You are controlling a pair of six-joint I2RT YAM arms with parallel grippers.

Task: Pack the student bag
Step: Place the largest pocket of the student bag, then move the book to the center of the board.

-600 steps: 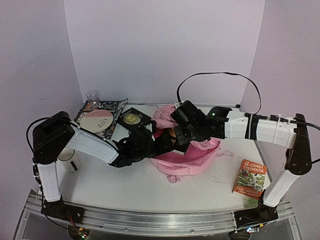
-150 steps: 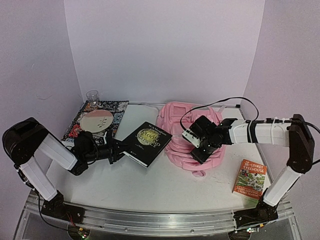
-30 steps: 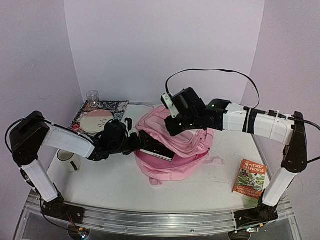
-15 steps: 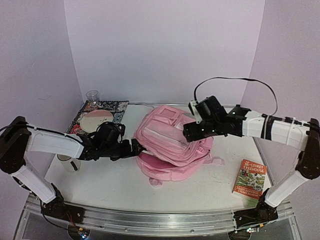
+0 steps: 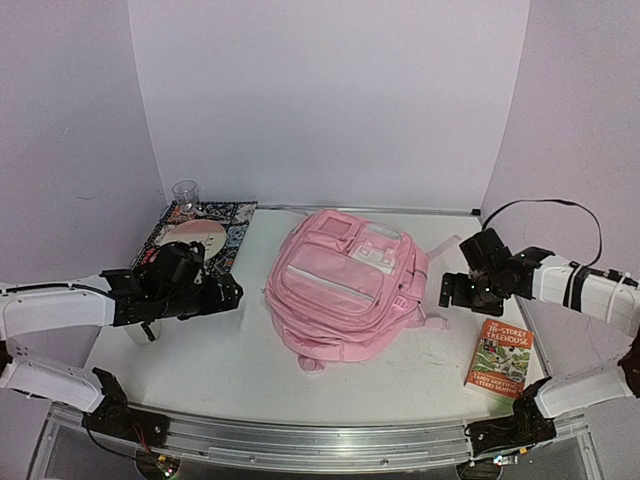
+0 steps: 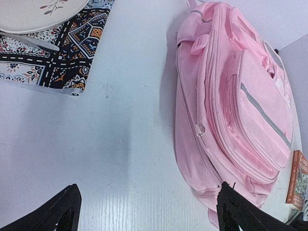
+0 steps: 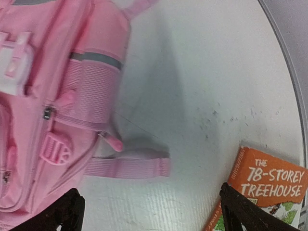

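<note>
Moved: both arms are pulling away from the student bag (image 5: 345, 285). The right arm, which was holding the upper flap raised a second ago, is retreating toward the right edge. The left arm is drawing back toward the plate (image 5: 195, 238).
Right pincer (image 5: 447, 290): standing wide and holding nothing; it is pointing at the bag's side strap without touching it.
Left pincer (image 5: 228, 296): also standing wide and empty, well apart from the bag.
Bag: lying in the middle of the surface (image 5: 250, 370) between the two arms, front pockets facing up and flap fallen flat; the main opening is not showing.
Dark book: was showing at the bag's mouth a second ago and is no longer showing anywhere; I am judging that it is sitting inside.
Orange paperback (image 5: 500, 358): still lying on the surface near the right arm's base, outside the bag.
Meaning: one item is looking packed; the paperback is probably waiting next, and the bag would need opening again.
Zip: I cannot tell whether it is closed.
</note>
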